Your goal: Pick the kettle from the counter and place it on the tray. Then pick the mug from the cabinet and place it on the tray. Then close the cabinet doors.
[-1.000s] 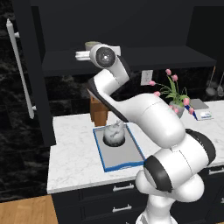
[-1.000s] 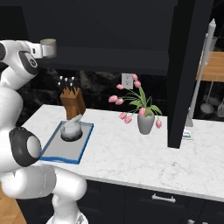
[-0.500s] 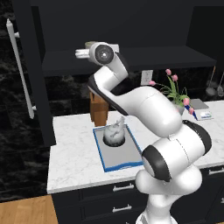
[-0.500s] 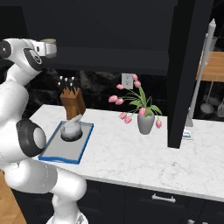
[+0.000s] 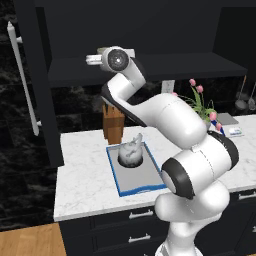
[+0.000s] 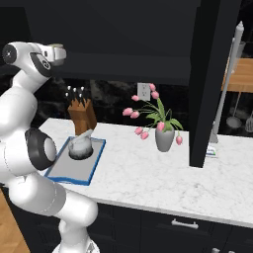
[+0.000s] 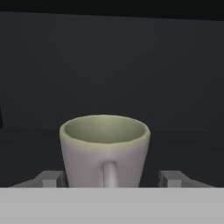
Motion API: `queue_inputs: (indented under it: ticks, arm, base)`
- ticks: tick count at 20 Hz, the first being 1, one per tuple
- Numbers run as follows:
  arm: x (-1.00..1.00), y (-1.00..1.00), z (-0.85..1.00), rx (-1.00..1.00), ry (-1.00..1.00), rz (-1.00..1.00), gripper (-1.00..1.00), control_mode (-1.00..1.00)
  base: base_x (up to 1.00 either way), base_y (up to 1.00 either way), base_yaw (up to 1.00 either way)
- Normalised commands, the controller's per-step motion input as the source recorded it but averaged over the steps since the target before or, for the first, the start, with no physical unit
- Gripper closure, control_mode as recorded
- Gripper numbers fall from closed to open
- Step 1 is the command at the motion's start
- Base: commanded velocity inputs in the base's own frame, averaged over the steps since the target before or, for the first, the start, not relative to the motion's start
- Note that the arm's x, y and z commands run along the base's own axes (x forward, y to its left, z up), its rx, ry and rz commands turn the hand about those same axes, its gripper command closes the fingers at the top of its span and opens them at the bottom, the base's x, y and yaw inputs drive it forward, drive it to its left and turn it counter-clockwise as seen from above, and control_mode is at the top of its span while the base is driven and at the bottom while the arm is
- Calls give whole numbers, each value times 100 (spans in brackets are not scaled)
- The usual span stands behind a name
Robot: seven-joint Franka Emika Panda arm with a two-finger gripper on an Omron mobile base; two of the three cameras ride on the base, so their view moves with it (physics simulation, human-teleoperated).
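Note:
The grey-beige mug [image 7: 105, 146] stands upright on the dark cabinet shelf [image 5: 170, 67], its handle turned toward the hand camera. My gripper [image 7: 111, 178] is open, one finger tip on each side of the mug's base, with a small gap showing at the right finger. From the base, the gripper [image 5: 90, 60] is raised at shelf height, and the mug [image 6: 59, 47] peeks out at the hand. The mottled kettle [image 5: 131, 152] sits on the blue-rimmed tray [image 5: 142, 180] on the marble counter [image 5: 85, 185]. Both cabinet doors stand open: the left door [image 5: 32, 95] and the right door [image 6: 210, 84].
A wooden knife block [image 5: 114, 125] stands behind the tray. A grey vase of pink tulips [image 6: 165, 138] is on the counter to the right. The right door's silver handle [image 6: 225, 84] hangs over the counter, with utensils hanging beyond it.
The arm's elbow has swung and the hand has edged slightly further toward the shelf. Mug, kettle and tray have stayed where they were.

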Motion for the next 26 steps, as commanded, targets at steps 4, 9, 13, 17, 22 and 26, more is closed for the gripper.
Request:
queue_inputs:
  ticks: [4,9,13,17,22,26]
  arm:
    - [1,0,0,0,0,0,100,-100]
    - [0,1,-2,0,0,0,100,-100]
    - [0,2,-2,0,0,0,100,-100]
    - [0,0,-1,0,0,0,100,-100]
    - [0,0,-2,0,0,0,100,-100]
    - [-24,0,1,0,-6,5,100,-100]
  base:
    - [0,0,0]
    - [0,0,0]
    - [0,0,0]
    - [0,0,0]
    - [0,0,0]
    - [0,0,0]
